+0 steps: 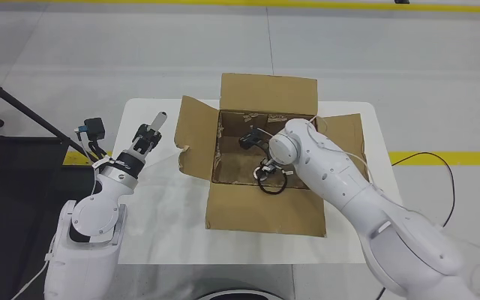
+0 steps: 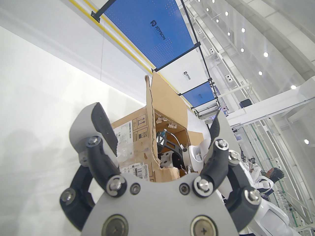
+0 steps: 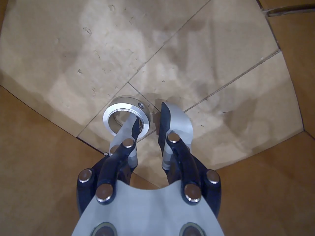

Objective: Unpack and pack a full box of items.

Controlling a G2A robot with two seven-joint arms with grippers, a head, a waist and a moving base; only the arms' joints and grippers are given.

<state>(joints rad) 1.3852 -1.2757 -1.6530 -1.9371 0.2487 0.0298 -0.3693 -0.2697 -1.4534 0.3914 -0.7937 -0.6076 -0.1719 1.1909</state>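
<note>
r gripper (image 3: 149,114) was down inside the cardboard box (image 3: 172,37), close over its floor, jaws part-way apart and not clamped. one finger (image 3: 128,130) sat inside a metal ring (image 3: 126,103) and the other finger (image 3: 172,119) outside it, w/ the ring wall between the two. a narrow gap showed betw. outer pad and ring; contact on the inner side could not be told. ring lay flat on the box floor, beside a seam where bottom flaps met. top view: r arm (image 1: 330,176) came in from the box's right side, wrist over the opening. box (image 1: 266,206) stood approx. mid-table on the white table (image 1: 157,217), all four top flaps folded outward, left flap torn along its edge. l gripper (image 1: 154,133) was over the table, near the box's left side but apart from it, aimed toward the far side. l gripper (image 2: 158,110) jaws were wide apart, w/ the box's labelled side wall (image 2: 134,133) seen beyond them. small blk/blue device (image 1: 94,126) stood just off the table's left edge.
</note>
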